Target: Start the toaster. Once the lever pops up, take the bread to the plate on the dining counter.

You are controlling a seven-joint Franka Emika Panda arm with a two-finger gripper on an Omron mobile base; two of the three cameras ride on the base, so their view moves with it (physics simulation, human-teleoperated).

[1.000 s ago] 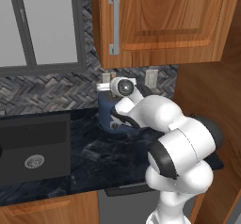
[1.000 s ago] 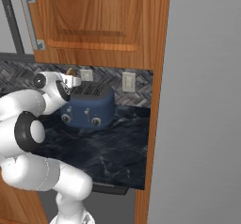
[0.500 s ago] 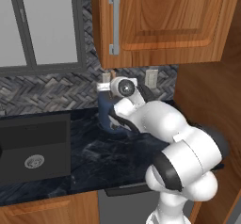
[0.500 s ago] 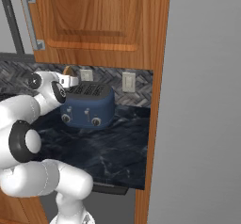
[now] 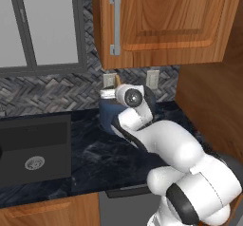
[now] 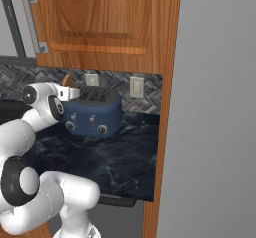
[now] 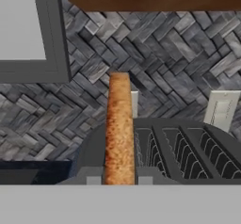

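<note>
My gripper is shut on the bread, a golden-brown slice seen edge-on and standing upright between the finger tips. The dark-blue toaster sits on the black worktop against the herringbone wall, its empty black slots just right of and below the slice. From the right base view the bread pokes up above the gripper at the toaster's left end. In the left base view my arm hides most of the toaster. The plate and the dining counter are out of view.
A black sink is set into the worktop left of the toaster. Wooden upper cabinets hang low above it. A wooden side panel and a tall grey front close off the right. White wall outlets sit behind the toaster.
The hand has drawn back a little toward the cameras with the bread still in its grip. The arm's elbow has swung nearer to the cameras. The toaster has not moved.
</note>
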